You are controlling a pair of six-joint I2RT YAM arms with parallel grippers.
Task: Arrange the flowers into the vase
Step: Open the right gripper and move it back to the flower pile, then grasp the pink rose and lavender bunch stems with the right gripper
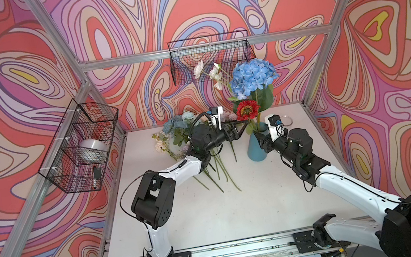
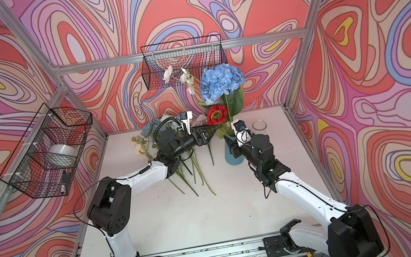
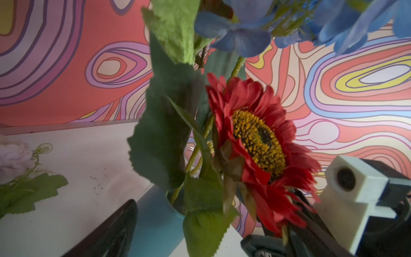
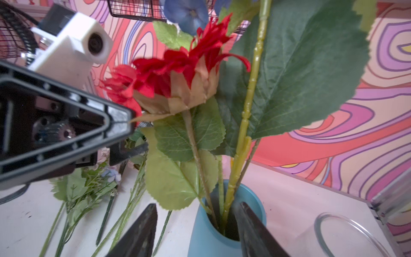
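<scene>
L gripper (image 1: pixel 243 127) spread wide, sunflower (image 4: pixel 178 73) at its tips, stem in vase (image 4: pixel 209 233). R gripper (image 4: pixel 198 205) spread, astride vase neck. Risk: either arm snags leaves on retreat, tips vase.

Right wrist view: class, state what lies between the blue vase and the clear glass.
Only bare white table lies between the blue vase and the clear glass, as the right wrist view shows.

Robot lab test cell, aluminium frame (image 1: pixel 132 59), swirl-printed backdrop walls (image 1: pixel 19 52), wire baskets (image 1: pixel 211 58), white tabletop (image 1: pixel 240 213)
</scene>
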